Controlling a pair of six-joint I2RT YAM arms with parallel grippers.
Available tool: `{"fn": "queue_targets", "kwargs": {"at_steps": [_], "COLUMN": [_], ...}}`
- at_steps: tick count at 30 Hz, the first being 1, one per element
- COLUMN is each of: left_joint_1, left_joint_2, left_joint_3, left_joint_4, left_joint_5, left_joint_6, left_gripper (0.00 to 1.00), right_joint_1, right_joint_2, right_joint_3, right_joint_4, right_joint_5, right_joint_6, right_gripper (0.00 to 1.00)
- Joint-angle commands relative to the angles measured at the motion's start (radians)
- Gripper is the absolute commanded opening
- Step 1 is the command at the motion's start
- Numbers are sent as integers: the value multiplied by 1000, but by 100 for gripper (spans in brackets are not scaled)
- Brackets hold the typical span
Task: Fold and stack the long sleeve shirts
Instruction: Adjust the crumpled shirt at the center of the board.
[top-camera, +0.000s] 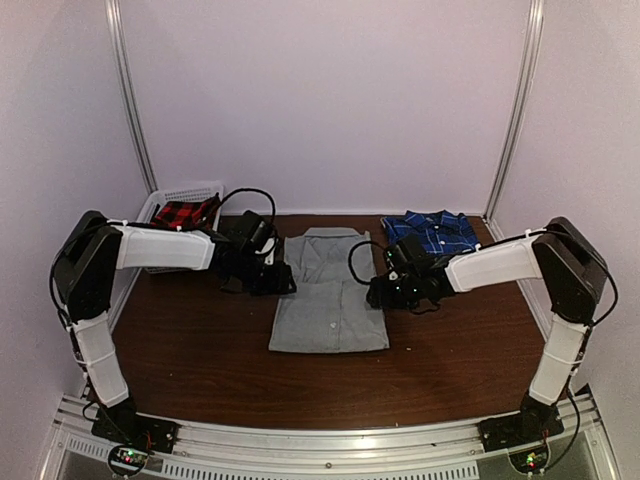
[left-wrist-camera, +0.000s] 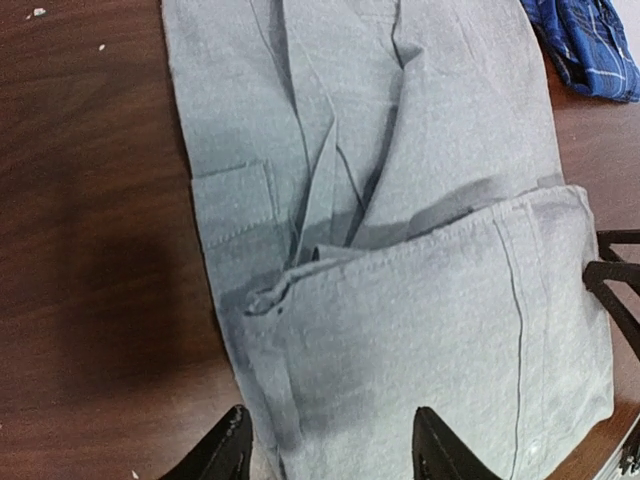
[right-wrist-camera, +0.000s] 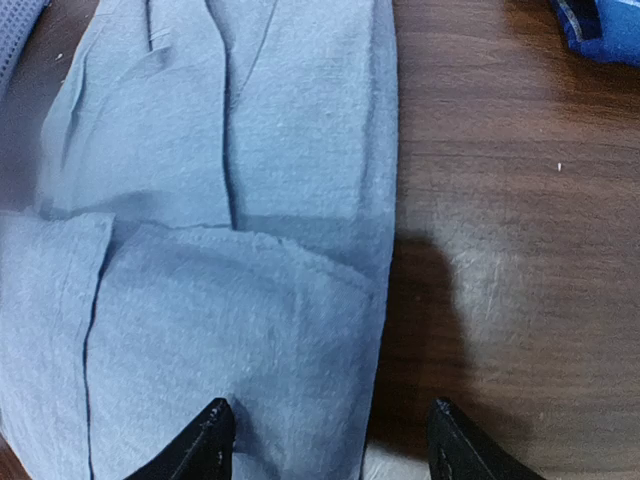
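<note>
Top external: grey shirt (top-camera: 330, 290) part-folded, centre of counter (top-camera: 200, 340); plaid shirt (top-camera: 430, 228) far right.
Left pincer (left-wrist-camera: 330, 430): open, straddling grey shirt's left edge.
Right pincer (right-wrist-camera: 328, 420): open over its right edge.
Risk: we judge uneven pinches could spill the fold.

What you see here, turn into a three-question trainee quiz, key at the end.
1. True or false: the blue plaid shirt lies on top of the grey shirt.
2. The basket stands at the table's: A far left corner, B far right corner, C near edge.
3. Fill in: both pairs of jaws stand ____ at the grey shirt's side edges.
Key: 1 false; 2 A; 3 open.
</note>
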Motion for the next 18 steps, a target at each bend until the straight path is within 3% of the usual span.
{"fn": "queue_targets", "kwargs": {"at_steps": [1, 6, 9, 14, 18], "left_joint_1": [8, 8, 8, 8, 7], "left_joint_2": [64, 104, 106, 90, 58], "left_joint_3": [82, 123, 132, 132, 122], "left_joint_4": [9, 4, 0, -5, -11], "left_joint_5": [-37, -26, -16, 7, 36], "left_joint_6": [37, 53, 57, 65, 71], "left_gripper": [52, 42, 28, 2, 0], "right_joint_1": [-21, -23, -25, -23, -20], "right_joint_2": [59, 95, 104, 104, 84], "right_joint_3": [63, 107, 126, 138, 137], "right_joint_4": [36, 22, 13, 6, -8], "right_joint_5": [-8, -1, -1, -5, -1], "right_joint_6": [8, -4, -12, -19, -26], "right_gripper": [65, 63, 58, 39, 18]}}
